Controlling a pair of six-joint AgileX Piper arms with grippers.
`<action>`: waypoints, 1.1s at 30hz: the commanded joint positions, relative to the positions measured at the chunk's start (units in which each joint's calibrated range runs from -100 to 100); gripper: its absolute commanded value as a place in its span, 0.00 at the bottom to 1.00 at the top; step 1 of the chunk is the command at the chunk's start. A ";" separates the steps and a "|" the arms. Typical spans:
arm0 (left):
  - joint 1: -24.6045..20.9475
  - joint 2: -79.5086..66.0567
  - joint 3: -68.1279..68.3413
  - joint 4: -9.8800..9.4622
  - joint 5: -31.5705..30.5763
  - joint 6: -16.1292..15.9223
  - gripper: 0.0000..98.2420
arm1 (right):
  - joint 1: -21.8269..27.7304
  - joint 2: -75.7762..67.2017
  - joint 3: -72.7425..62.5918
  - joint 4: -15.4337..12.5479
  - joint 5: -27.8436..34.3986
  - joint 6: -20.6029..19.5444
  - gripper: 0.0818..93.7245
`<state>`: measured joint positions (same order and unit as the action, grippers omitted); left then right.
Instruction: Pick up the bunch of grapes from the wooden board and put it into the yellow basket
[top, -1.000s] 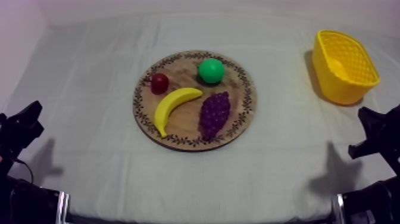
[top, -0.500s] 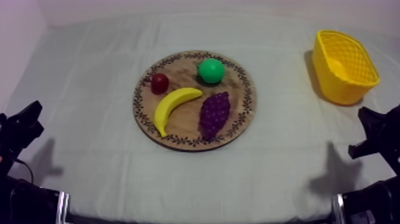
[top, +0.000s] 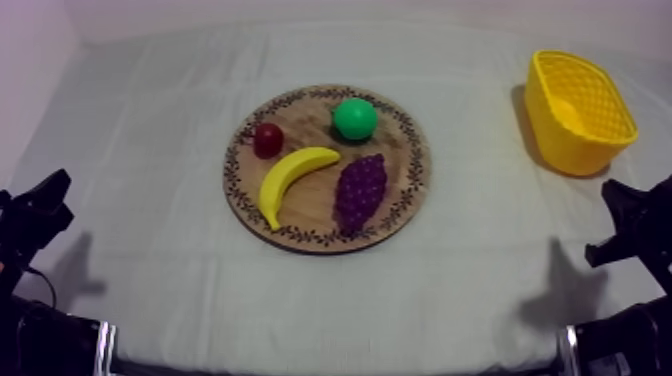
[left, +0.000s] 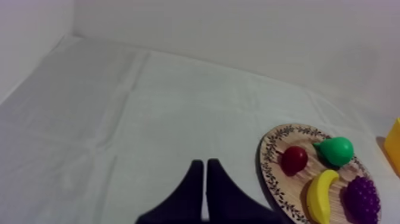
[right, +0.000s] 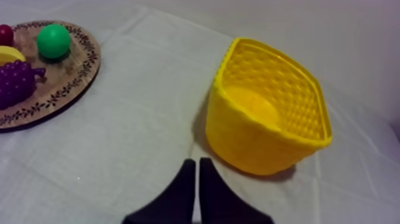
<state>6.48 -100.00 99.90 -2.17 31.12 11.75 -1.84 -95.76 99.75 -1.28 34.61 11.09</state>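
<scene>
Grapes (top: 360, 192) on wooden board (top: 406, 165), yellow basket (top: 556, 142) well apart; left claw (left: 205, 163) and right claw (right: 197, 162) pressed together, empty.

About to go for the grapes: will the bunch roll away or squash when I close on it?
Probably neither. The bunch of grapes looks like one moulded, bumpy piece, so it likely stays rigid and gives some grip. It lies flat on the wooden board, so rolling seems unlikely, though it may slide toward the banana if nudged.
</scene>
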 joint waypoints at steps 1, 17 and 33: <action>-0.01 0.00 -0.01 0.00 0.00 0.00 0.00 | 0.00 0.00 0.02 0.03 -0.02 -0.12 0.01; -0.01 0.00 -0.01 0.00 0.00 0.00 0.00 | -3.16 2.60 -3.08 -0.81 1.15 2.65 0.01; -0.01 0.00 -0.01 0.00 0.00 0.00 0.00 | -15.59 38.63 -44.20 0.25 6.71 4.25 0.01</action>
<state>6.48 -100.00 99.90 -2.17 31.12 11.75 -16.27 -65.18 66.78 -0.80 39.68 15.22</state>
